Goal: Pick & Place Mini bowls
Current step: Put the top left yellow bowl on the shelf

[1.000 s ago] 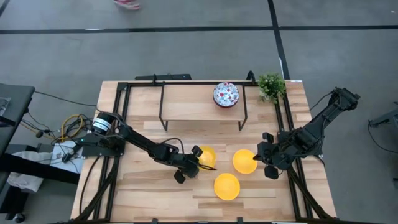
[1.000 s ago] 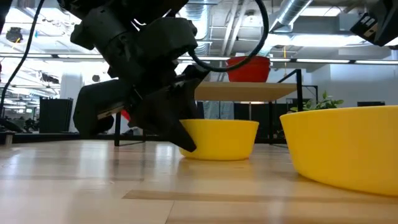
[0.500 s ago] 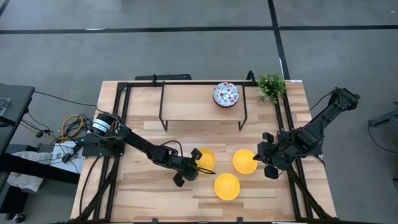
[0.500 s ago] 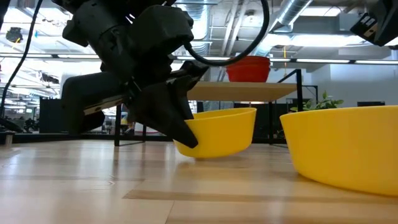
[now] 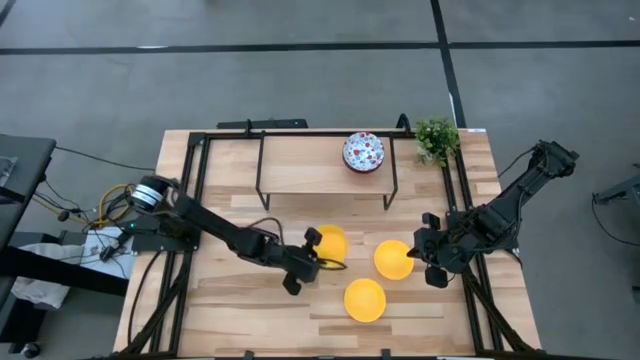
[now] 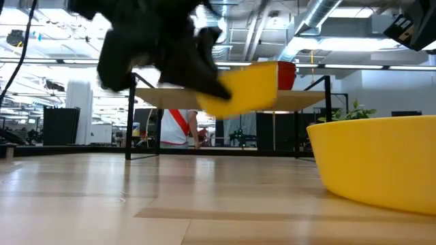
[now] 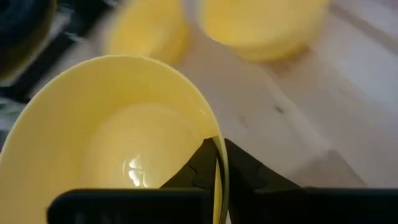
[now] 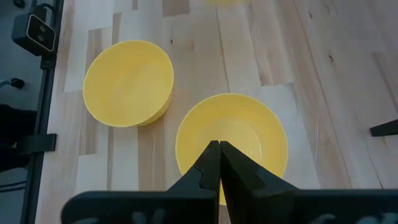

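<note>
Left pincer [image 5: 318,262]: centre of the high view, fingers pinched on the rim of a yellow bowl; the left wrist view shows one finger inside the rim and one outside.
Held bowl [image 6: 246,90]: in the low view it hangs tilted in the air, upper middle of the frame, clear of the desk; its left edge is covered by the blurred dark pincer. In the high view it lies just right of the arm's tip [image 5: 330,243].
Right pincer [image 5: 432,262]: right of centre in the high view, beside a second yellow bowl, fingers closed together with nothing between them, as the right wrist view shows [image 8: 218,163].
Second yellow bowl [image 5: 393,259]: on the desk, just left of the right pincer; partly hidden behind that pincer's fingers in the right wrist view [image 8: 231,143].
Third yellow bowl [image 5: 365,299]: on the desk, lower centre of the high view; in the low view a big yellow bowl is cut off at the right edge [image 6: 375,160], which of the two I cannot tell.
Speckled bowl [image 5: 363,152]: on a raised shelf [image 5: 300,165] at the upper centre; only one white patterned top shows, whether others sit under it cannot be told.
Plant [image 5: 436,137]: upper right corner of the desk [image 5: 250,300].
Person: a figure in white with a red stripe [image 6: 176,128] in the room behind, partly hidden by the shelf.
</note>
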`<state>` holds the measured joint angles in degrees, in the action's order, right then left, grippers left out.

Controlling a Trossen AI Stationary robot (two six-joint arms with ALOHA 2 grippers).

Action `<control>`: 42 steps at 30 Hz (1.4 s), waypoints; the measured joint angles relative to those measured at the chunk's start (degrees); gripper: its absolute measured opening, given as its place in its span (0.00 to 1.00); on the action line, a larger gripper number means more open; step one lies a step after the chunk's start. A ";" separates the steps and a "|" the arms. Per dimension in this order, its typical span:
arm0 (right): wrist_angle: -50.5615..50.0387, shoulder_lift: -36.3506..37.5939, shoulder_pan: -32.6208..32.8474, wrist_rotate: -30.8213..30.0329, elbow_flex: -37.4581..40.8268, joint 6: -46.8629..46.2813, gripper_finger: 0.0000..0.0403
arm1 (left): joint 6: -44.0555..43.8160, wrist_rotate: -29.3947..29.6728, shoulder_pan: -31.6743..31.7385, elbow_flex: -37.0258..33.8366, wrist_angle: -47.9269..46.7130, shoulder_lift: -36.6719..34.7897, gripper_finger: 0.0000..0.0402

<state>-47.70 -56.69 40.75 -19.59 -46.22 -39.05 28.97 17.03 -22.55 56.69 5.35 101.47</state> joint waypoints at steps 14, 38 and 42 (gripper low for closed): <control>-0.07 0.00 0.00 -0.19 0.00 0.00 0.00 | -10.74 19.48 1.99 0.04 0.23 -21.06 0.03; 0.02 0.00 -0.02 -1.70 0.01 0.00 0.00 | -38.57 7.10 27.77 4.21 -17.76 -28.91 0.03; 0.16 0.02 -0.04 -3.22 0.01 0.00 0.00 | -37.83 -1.54 31.35 10.45 -28.93 -27.66 0.03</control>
<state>-47.54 -56.66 40.71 -22.82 -46.20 -39.05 -8.85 15.49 8.80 67.14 -23.58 73.81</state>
